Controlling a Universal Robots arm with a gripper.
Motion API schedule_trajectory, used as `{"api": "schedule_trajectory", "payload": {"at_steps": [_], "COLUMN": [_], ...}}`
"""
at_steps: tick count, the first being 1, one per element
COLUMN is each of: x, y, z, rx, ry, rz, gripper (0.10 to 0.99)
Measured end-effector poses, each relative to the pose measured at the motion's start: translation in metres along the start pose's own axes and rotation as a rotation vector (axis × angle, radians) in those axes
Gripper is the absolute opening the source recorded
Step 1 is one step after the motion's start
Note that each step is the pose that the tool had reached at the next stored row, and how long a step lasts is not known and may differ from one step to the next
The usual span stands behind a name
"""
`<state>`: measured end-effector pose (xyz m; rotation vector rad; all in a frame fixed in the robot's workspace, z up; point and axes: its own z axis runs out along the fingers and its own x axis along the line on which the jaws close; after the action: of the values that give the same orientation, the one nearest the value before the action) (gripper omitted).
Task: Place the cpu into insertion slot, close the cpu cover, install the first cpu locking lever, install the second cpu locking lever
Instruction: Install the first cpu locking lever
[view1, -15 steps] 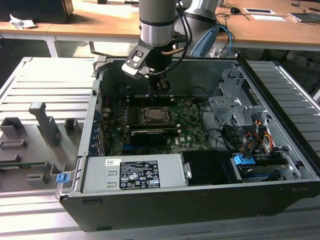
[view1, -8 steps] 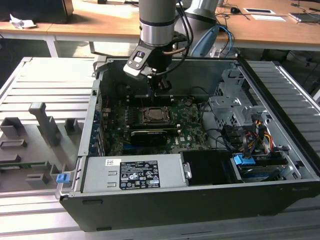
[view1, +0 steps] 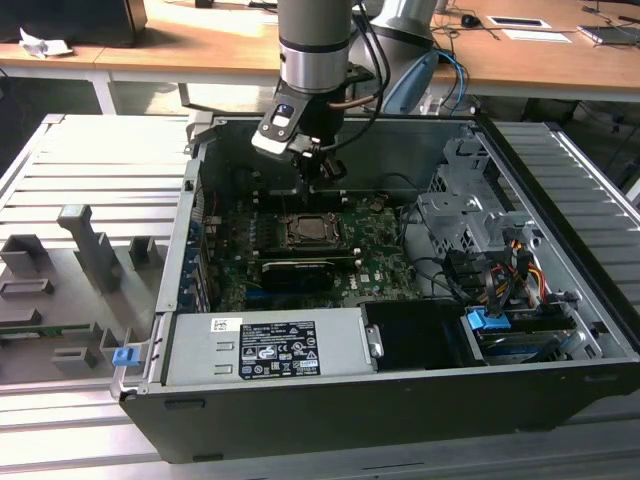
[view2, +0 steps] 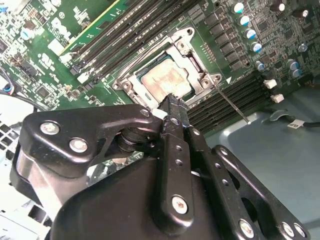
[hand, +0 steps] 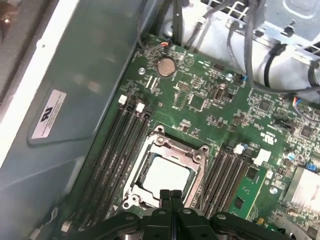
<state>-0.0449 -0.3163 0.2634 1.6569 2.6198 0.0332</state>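
The arm (view1: 315, 50) reaches straight down into the open computer case (view1: 400, 420), with its gripper (hand: 170, 195) poised just above the chip (hand: 166, 175) — jaws pressed together, gripping nothing. The chip lies on the green board (hand: 210, 100) with the cover (hand: 175, 149) down around it — the fingertips hide the cover's near edge.

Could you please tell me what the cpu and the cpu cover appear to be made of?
The cpu: probably metal on top, judging by its pale, matte silver-tan face with dull smudges. The cpu cover: likely stamped steel, a thin silver frame that catches light along its edges.
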Motion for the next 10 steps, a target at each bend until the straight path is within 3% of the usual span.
{"api": "schedule_trajectory", "payload": {"at_steps": [3,4,5,6,8,10], "x": [0.0000,0.0000,0.0000,-0.0001,0.0001,0.0000], "y": [0.0001,0.0001,0.0000,0.0000,0.0000,0.0000], "z": [0.0003,0.0004,0.0003,0.0002,0.0004,0.0004], "rx": [0.001,0.004,0.019,0.023,0.026,0.026], "ry": [0.0034,0.0060,0.0154,0.0203,0.0282,0.0287], "rz": [-0.098,-0.111,-0.126,-0.129,-0.140,-0.156], "gripper": [0.106,0.106,0.106,0.106,0.106,0.106]}}
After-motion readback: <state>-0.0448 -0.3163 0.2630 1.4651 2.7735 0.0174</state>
